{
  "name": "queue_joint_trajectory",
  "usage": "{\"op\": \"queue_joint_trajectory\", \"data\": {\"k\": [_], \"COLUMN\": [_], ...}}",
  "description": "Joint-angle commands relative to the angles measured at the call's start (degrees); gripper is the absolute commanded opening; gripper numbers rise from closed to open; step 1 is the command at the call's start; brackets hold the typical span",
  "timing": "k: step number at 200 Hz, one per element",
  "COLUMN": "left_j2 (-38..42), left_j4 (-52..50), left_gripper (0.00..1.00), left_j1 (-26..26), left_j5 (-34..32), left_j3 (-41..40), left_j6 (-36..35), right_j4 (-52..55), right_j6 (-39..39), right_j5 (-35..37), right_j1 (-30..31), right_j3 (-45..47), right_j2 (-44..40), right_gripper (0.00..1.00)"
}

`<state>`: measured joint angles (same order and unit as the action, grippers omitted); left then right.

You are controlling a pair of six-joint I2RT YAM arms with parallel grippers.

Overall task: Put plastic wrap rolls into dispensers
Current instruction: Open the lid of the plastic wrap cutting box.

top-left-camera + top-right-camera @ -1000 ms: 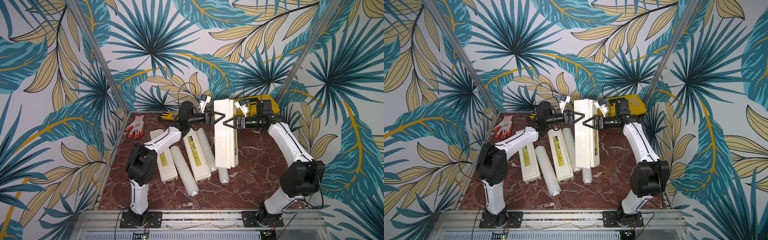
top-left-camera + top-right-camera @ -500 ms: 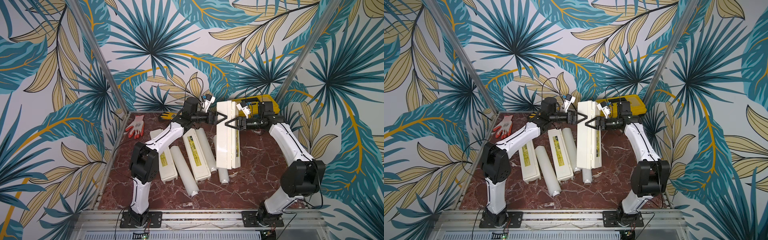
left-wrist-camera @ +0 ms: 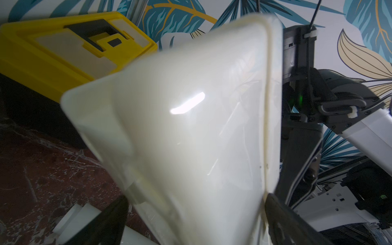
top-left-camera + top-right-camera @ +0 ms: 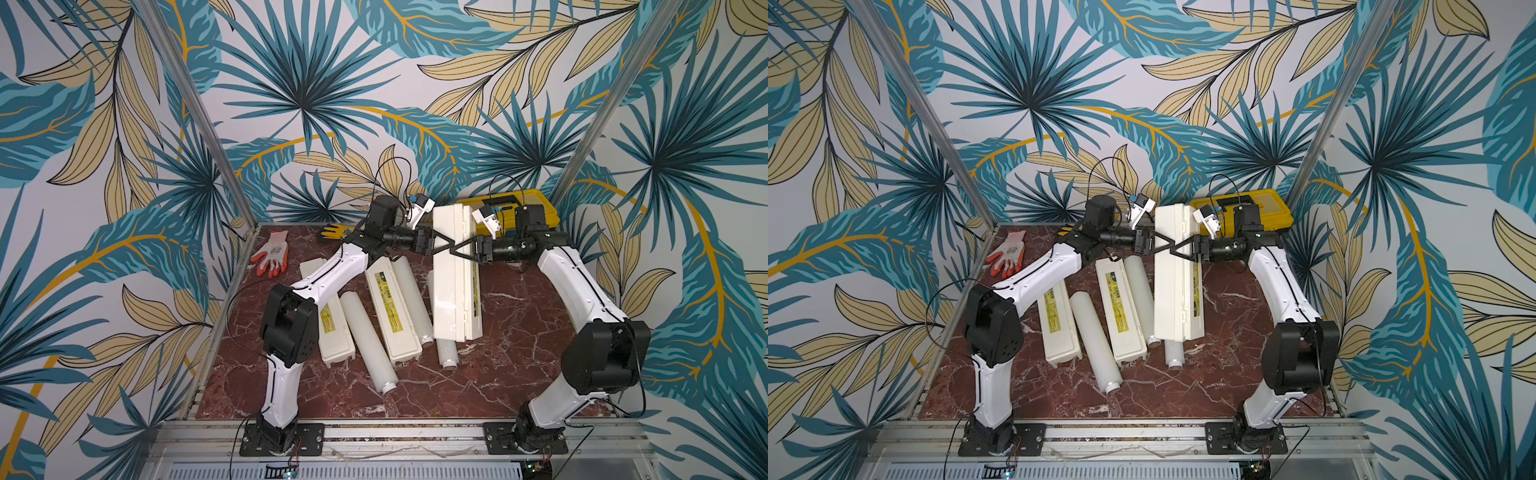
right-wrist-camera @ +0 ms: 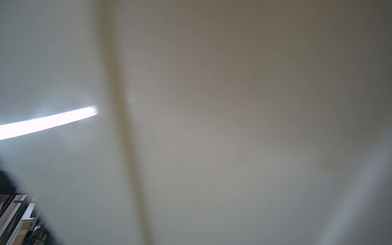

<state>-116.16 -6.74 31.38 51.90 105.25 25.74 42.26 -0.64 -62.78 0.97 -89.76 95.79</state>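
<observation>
Marble table [image 4: 519, 332] carries dispensers [image 4: 390, 307], rolls [image 4: 365, 340], glove [image 4: 272, 253], apparently toolbox [image 4: 536, 208].

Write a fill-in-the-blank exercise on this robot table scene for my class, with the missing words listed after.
1. The left gripper and the right gripper stand on opposite sides of one raised ___.
2. The toolbox by the back wall has a ___ lid.
3. A white-and-orange ___ lies in the far corner on the left arm's side.

Missing words: dispenser; yellow; glove.

1 cream dispenser [image 4: 455, 282] is hanging lifted and tilted, closed; 2 yellow-labelled dispensers [image 4: 390, 307] and 3 translucent plastic wrap rolls [image 4: 365, 340] are lying beside and under it.
</observation>
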Motion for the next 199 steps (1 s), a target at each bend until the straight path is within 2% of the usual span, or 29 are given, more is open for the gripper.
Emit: {"op": "queue_joint_trajectory", "data": {"k": [1, 32, 57, 69, 110, 133, 164, 176, 192, 199], "left_j2": [-1.0, -0.6, 0.4, 0.2, 0.9, 0.5, -1.0, -0.8, 1.1, 2.0], "left_j4": [4.2, 6.6, 18.7, 21.1, 21.2, 21.2, 21.2, 21.2, 21.2, 21.2], "left_gripper": [1.00, 1.00, 1.00, 1.00, 1.00, 1.00, 0.84, 0.86, 1.00, 1.00], "left_j1": [3.9, 3.5, 2.3, 2.0, 2.1, 3.4, 4.3, 4.2, 3.4, 2.9], "left_j5": [7.3, 9.5, 10.0, 10.5, 9.9, 6.4, 5.0, 4.8, 4.3, 4.0], "left_j3": [2.4, 3.1, -0.2, -0.1, 0.0, -2.0, -3.3, -3.9, -5.8, -6.6], "left_j6": [0.4, 1.1, 9.1, 11.4, 11.1, 9.7, 10.6, 10.8, 9.9, 9.5], "right_j4": [0.0, -0.5, -0.4, -0.5, -0.3, -1.0, -2.7, -2.8, -3.1, -3.2], "right_j6": [-3.3, -2.9, -2.9, -3.0, -2.9, -2.3, -1.2, -1.3, -1.2, -1.2], "right_j5": [-15.5, -16.0, -16.0, -16.1, -15.9, -15.6, -15.4, -15.3, -15.5, -15.5], "right_j1": [6.0, 6.1, 6.1, 6.1, 6.1, 6.3, 6.4, 6.3, 6.0, 5.9], "right_j3": [0.3, 1.6, 2.2, 2.4, 2.9, 2.6, 2.1, 2.0, 1.9, 1.9], "right_j2": [-3.2, -3.7, -4.0, -4.0, -3.5, -3.1, -3.1, -3.1, -2.8, -2.6], "right_gripper": [0.55, 0.55, 0.56, 0.56, 0.57, 0.56, 0.56, 0.56, 0.56, 0.56]}}
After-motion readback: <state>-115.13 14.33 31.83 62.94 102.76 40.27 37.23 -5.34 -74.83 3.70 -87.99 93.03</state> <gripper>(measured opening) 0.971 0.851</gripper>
